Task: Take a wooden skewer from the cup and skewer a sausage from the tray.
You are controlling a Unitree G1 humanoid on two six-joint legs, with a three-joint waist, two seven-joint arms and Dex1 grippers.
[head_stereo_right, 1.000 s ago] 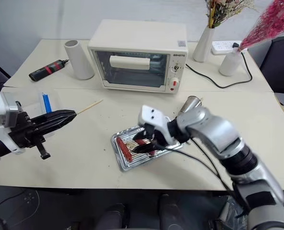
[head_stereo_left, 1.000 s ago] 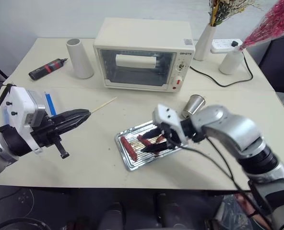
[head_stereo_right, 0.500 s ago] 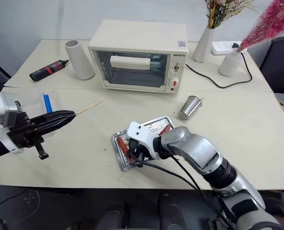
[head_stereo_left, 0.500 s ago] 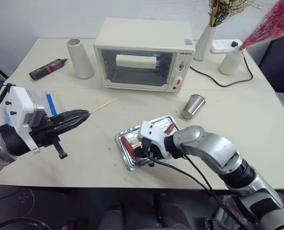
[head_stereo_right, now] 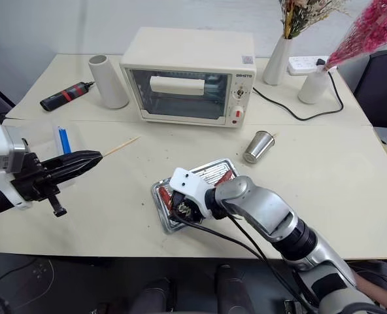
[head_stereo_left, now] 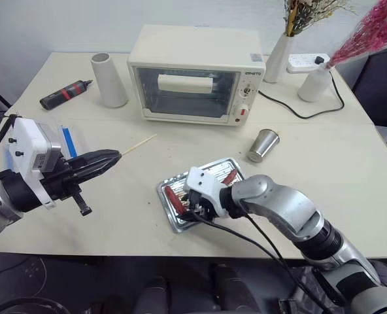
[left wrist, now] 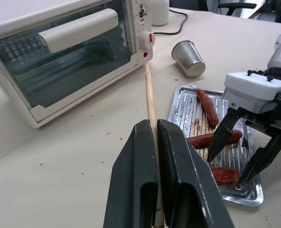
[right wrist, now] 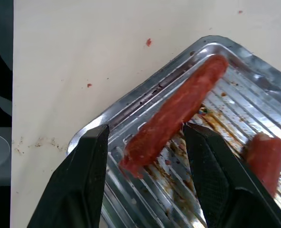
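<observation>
Head pair high; wrist views near tray.

The tabletop is pale cream, flecked with small reddish-brown specks near the tray. The tray is shiny silver with a ribbed bottom smeared with brown stains. The sausages are reddish-brown. The skewer is pale tan wood. The cup is shiny grey steel. The toaster oven is cream-white with a glass door, a white handle and a red switch. A plain white cylinder stands near a black tool banded in red. Two vases are white; one holds pink-red sprigs. The power strip is white with a black cable.
</observation>
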